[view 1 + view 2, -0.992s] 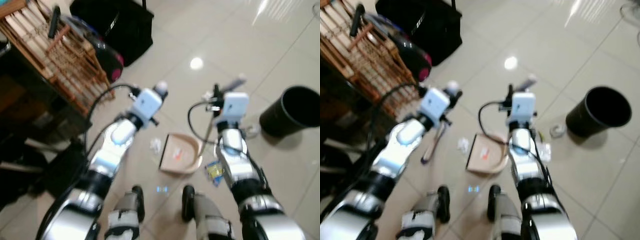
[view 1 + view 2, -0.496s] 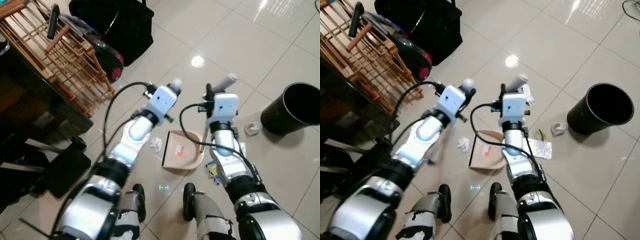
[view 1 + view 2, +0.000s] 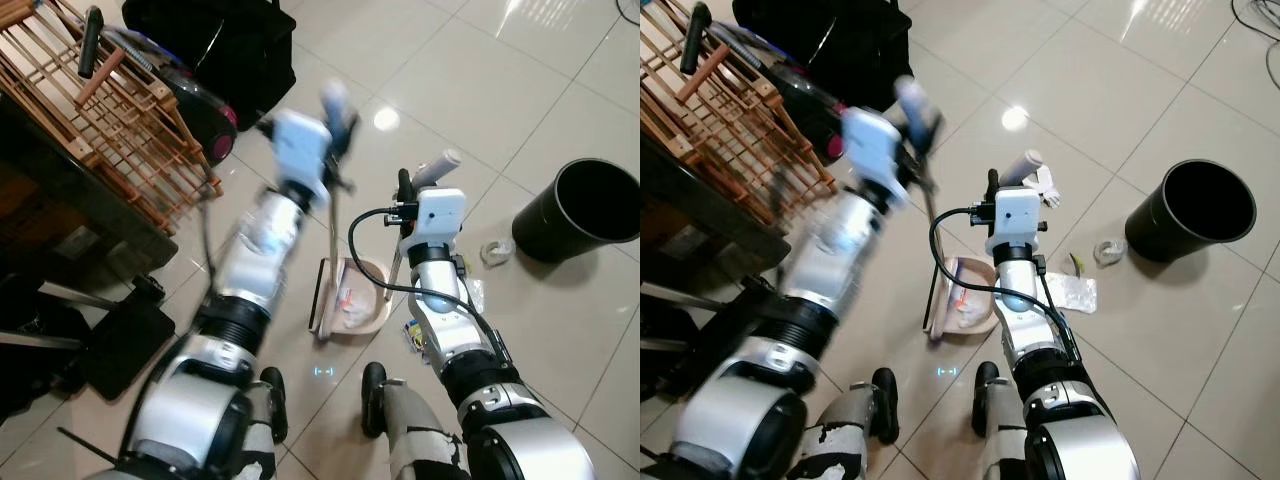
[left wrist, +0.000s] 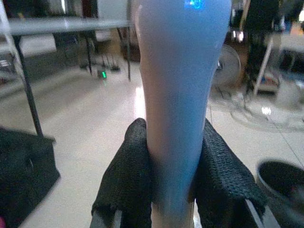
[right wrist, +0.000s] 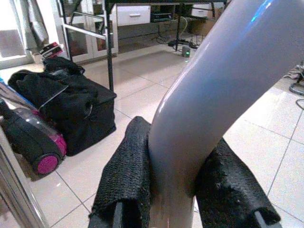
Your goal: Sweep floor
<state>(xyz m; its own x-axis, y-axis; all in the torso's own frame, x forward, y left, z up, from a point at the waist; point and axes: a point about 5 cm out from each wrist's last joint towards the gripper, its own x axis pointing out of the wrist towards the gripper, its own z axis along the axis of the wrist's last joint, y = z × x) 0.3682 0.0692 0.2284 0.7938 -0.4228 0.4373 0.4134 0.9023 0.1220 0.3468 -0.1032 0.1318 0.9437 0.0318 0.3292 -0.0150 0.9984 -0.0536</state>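
Left gripper [image 4: 173, 187]: both black fingers [image 4: 126, 175] pressed against the pale grip of the broom handle [image 4: 183, 95], closed on it; in the head views the left arm is raised and blurred, with the handle's thin shaft [image 3: 329, 255] running down toward the dustpan [image 3: 350, 310]; the broom's head cannot be made out

Right gripper [image 5: 173, 190]: fingers [image 5: 124, 175] clamped on the bent grey dustpan handle [image 5: 209, 95]; in the left eye view this handle's top [image 3: 437, 167] projects above the white wrist unit; its shaft descends to the beige dustpan, which rests on the tiled floor [image 3: 470, 90] just ahead of the robot's feet, with small debris inside

Scattered litter [image 3: 1072, 292] lies on the floor beside the dustpan on the right; a black bin [image 3: 580, 208] stands well apart to the right; a wooden rack [image 3: 110, 130], a vacuum cleaner [image 3: 200, 105] and a black bag [image 3: 220, 45] stand to the left
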